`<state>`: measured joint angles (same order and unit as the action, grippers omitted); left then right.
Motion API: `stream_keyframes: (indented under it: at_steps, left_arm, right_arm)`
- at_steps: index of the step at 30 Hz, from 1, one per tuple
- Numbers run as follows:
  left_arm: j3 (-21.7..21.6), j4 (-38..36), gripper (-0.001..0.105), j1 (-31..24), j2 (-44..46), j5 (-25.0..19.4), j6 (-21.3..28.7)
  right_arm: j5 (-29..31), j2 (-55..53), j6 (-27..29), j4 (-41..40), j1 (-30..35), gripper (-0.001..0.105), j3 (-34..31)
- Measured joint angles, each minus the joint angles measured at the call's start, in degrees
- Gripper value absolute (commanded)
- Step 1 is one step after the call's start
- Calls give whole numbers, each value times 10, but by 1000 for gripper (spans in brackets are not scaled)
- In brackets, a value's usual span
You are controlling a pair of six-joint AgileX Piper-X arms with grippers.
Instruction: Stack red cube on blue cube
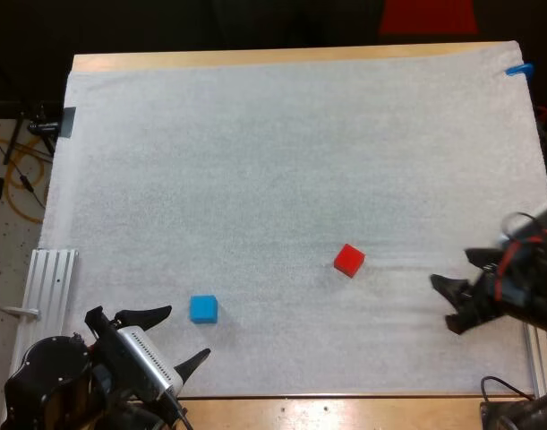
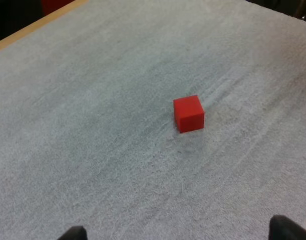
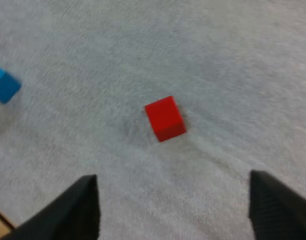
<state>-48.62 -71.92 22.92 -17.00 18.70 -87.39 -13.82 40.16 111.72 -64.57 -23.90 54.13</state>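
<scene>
Blue cube (image 1: 203, 308) just beside left claw (image 1: 189, 331)

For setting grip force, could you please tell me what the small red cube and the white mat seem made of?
The small red cube is probably plastic or painted wood: flat matte faces, crisp edges, even colour. The white mat looks like soft foam or fabric sheet: fine grainy texture, faint streaks beside the cube.

Matt red cube (image 1: 349, 260) (cloth mat (image 1: 255, 161))

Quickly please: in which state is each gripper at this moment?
Left gripper: open, holding nothing.
Right gripper: open, holding nothing.
</scene>
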Motion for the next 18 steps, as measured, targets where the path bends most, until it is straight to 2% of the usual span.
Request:
stream_keyframes:
  at_steps: [2,7,12,18]
  left_arm:
    - [0,-4,67,2,0,0,2]
    - [0,-8,67,2,0,0,4]
    - [0,-8,67,2,0,0,4]
    - [0,-8,67,2,0,0,4]
  right_arm:
    - [13,35,2,0,-27,72,18]
    - [94,162,11,26,-94,71,61]
    - [108,275,37,46,-110,71,90]
    - [116,403,59,80,-110,71,92]
